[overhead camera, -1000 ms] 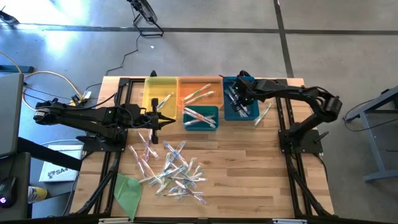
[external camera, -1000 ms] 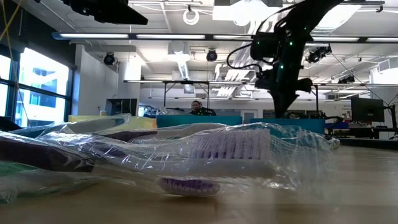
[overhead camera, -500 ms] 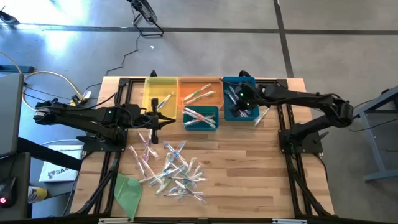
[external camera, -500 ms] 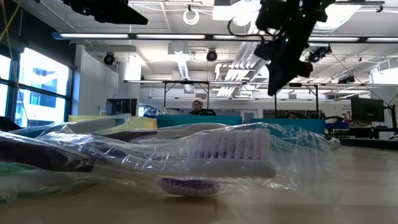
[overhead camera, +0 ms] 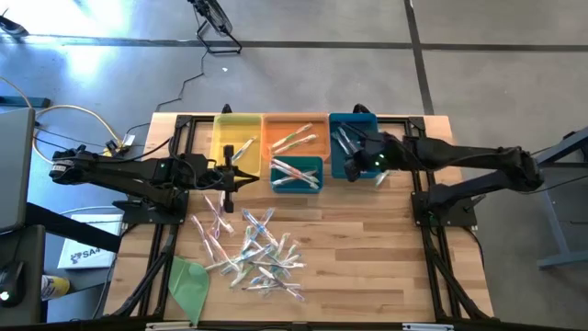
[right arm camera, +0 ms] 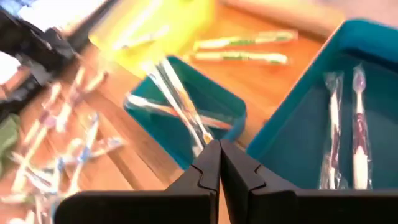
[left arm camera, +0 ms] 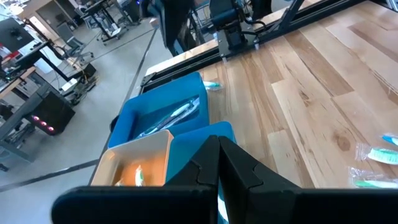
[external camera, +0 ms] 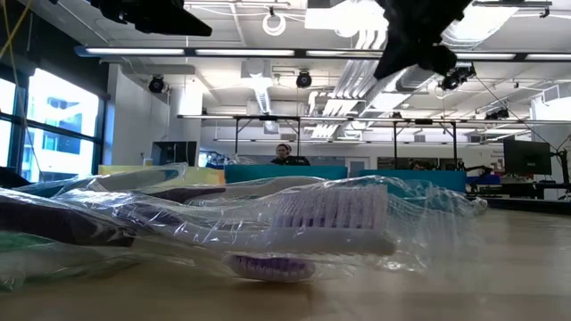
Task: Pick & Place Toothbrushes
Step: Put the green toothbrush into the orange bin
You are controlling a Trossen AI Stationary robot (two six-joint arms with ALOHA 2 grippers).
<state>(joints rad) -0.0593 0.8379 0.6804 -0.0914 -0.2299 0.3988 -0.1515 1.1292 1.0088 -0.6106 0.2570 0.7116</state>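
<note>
Right gripper [overhead camera: 365, 158] fingers [right arm camera: 239, 171] pressed together, nothing between them, hovering over the blue bin [overhead camera: 342, 168] at the tabletop's far edge. Two wrapped toothbrushes lie in that bin [right arm camera: 345, 127]. Left gripper [overhead camera: 250, 176] fingers [left arm camera: 242, 171] also shut and empty, just in front of the yellow bin [overhead camera: 223, 142], near the far-left part of the tabletop. More brushes sit in the orange bin [overhead camera: 312, 124] and the small teal bin [overhead camera: 296, 187] in front of it; one lies in the yellow bin. The main toothbrushes pile [overhead camera: 253, 248] sits loose mid-tabletop, toward the near edge. A green sheet [overhead camera: 190, 280] lies at the near-left corner. One stray brush rests beside the blue bin's right wall [overhead camera: 392, 164].
</note>
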